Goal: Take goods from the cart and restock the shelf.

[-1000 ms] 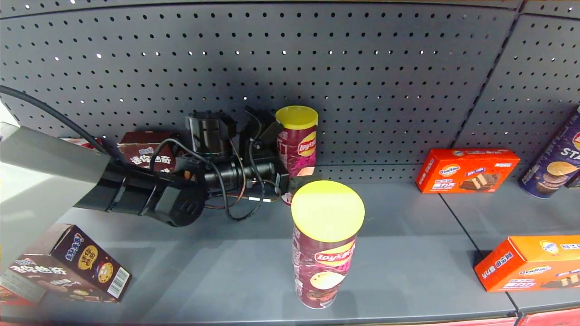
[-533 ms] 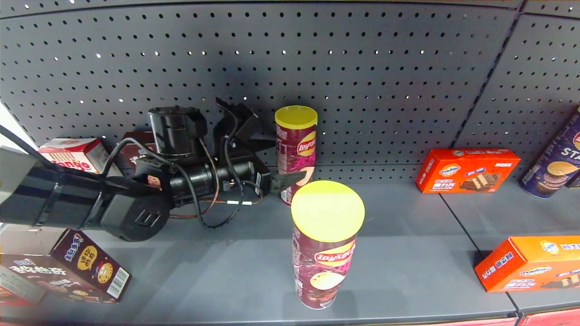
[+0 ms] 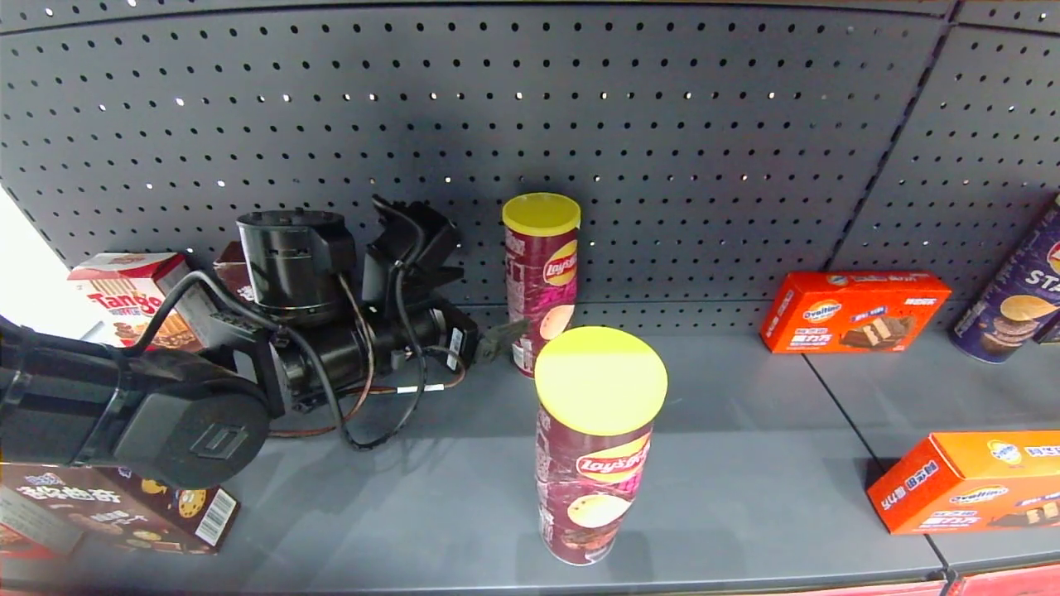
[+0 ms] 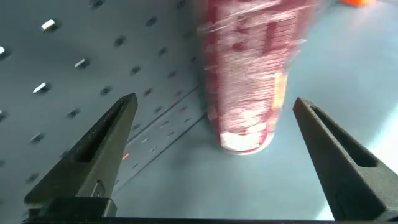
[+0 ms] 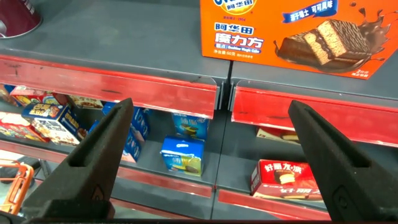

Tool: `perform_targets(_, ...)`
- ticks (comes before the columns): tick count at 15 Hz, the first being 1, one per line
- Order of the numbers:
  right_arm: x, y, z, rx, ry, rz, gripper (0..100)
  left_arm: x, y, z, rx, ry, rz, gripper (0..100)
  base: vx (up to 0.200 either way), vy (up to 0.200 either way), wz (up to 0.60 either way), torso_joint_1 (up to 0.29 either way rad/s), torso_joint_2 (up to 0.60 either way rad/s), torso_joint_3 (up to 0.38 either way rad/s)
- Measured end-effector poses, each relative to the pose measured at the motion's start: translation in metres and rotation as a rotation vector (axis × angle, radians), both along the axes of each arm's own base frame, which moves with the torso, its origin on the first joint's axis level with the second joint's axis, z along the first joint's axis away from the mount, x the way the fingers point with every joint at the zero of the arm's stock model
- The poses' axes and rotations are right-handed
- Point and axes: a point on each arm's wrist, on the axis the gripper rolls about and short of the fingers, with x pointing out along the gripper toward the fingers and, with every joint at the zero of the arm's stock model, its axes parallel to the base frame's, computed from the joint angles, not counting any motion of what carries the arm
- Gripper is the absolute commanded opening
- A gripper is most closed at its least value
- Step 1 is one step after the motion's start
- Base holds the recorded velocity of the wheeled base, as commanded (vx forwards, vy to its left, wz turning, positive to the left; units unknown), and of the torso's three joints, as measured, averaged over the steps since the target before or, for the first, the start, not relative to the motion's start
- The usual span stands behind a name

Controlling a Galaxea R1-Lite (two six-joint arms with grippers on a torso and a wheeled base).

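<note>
Two maroon chip cans with yellow lids stand upright on the grey shelf (image 3: 745,463). The back can (image 3: 542,273) is against the pegboard, and the front can (image 3: 596,447) is nearer the shelf's front edge. My left gripper (image 3: 497,333) lies low over the shelf just left of the back can, open and holding nothing. In the left wrist view the back can (image 4: 252,68) stands a little beyond the spread fingers (image 4: 99,149) of the left gripper (image 4: 214,104). My right gripper (image 5: 211,107) hangs open and empty in front of the shelf's red edge strip (image 5: 112,78).
Orange boxes (image 3: 853,310) (image 3: 969,480) and a blue can (image 3: 1014,290) sit on the right. Brown cookie boxes (image 3: 116,505) and a wafer box (image 3: 124,294) are on the left by my left arm. The pegboard (image 3: 530,108) closes the back. Lower shelves hold boxed goods (image 5: 183,155).
My left gripper has drawn back from the back can to the left along the shelf. The can stays upright against the pegboard.
</note>
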Motion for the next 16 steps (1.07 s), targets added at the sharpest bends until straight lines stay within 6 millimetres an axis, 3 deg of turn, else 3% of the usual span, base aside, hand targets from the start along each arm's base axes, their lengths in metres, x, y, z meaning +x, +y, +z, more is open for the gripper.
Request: perform_targets(16,0.000,0.000,0.000,0.000,0.000,0.000,100,0.019,-0.009,-0.013,0.020,-0.006,0.109,100,0.000,0.000,0.00,0.000,0.00,0.000)
